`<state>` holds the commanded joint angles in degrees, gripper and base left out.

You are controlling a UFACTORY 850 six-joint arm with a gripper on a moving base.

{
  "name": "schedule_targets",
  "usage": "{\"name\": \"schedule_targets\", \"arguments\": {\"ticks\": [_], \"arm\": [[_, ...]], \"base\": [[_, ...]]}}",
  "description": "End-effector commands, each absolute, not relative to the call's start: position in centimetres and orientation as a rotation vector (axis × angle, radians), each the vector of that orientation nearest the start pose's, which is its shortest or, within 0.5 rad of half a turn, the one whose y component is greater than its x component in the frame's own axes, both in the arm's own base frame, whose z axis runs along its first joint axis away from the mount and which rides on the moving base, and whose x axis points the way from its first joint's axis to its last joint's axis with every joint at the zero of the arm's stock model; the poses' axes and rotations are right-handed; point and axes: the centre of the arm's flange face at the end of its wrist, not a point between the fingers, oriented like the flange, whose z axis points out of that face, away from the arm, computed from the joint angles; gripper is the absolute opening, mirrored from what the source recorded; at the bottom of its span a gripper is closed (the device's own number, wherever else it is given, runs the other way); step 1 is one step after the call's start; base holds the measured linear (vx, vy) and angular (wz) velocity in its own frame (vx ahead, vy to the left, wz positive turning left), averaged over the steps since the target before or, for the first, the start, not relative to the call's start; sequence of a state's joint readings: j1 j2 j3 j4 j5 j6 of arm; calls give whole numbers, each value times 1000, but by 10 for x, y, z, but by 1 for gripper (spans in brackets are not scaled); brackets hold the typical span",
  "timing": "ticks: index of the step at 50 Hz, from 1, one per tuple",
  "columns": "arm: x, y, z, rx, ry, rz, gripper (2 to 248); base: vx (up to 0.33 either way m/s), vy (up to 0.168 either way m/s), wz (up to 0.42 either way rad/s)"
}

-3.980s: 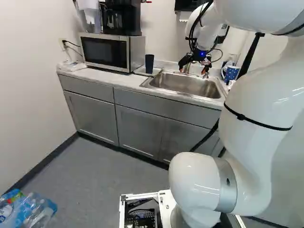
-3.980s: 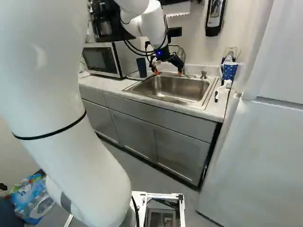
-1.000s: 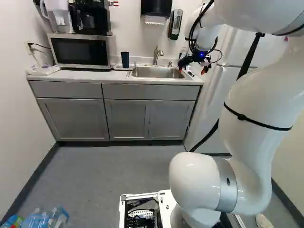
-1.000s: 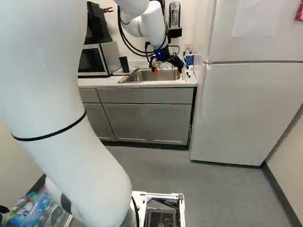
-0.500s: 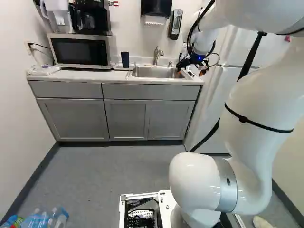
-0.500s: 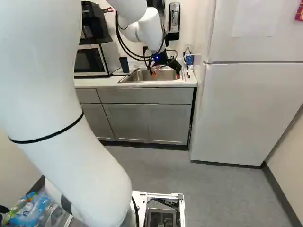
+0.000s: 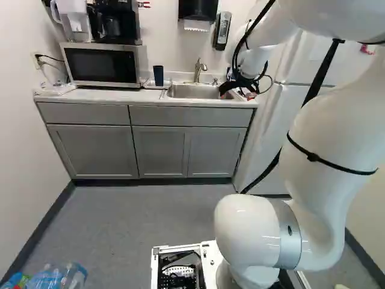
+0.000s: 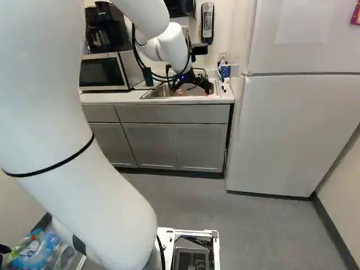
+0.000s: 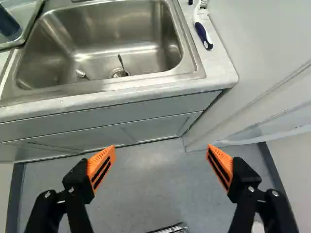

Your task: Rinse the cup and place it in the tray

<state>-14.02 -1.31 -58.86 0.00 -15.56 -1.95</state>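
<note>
light: bright, soft indoor | glare: streaks across sink (image 9: 104,51) — pale sheen on floor (image 9: 155,158) | arm (image 7: 246,232): small white highlights

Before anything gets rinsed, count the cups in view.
2: a dark cup in the tray beside the sink, and a blue cup at the right end of the counter in the right base view. The arm may hide others.

The sink (image 9: 121,24) is satin-shiny metal, the faucet (image 7: 198,69) metal too. The surface (image 9: 218,70) looks smooth, the cabinet doors (image 7: 159,150) smooth and matt, the floor (image 7: 144,211) matt. The arm (image 7: 325,144) is glossy and smooth; the end effector (image 7: 237,95) has ribbed matt pads (image 9: 101,162). The cup (image 9: 7,22) looks smooth; the bottles (image 7: 71,278) are clear, shiny plastic.
</note>
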Motion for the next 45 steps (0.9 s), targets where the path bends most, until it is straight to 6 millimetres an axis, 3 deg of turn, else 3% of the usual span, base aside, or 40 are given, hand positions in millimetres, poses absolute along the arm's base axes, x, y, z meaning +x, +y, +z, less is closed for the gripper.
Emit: {"name": "schedule_targets", "arguments": {"ticks": [24,45], "arm": [[467,-93,537,-2949,251,-1298,247],[427,-62,486,-2863,178,-1454,247]], "base": [[0,0,0],[0,0,0]]}}
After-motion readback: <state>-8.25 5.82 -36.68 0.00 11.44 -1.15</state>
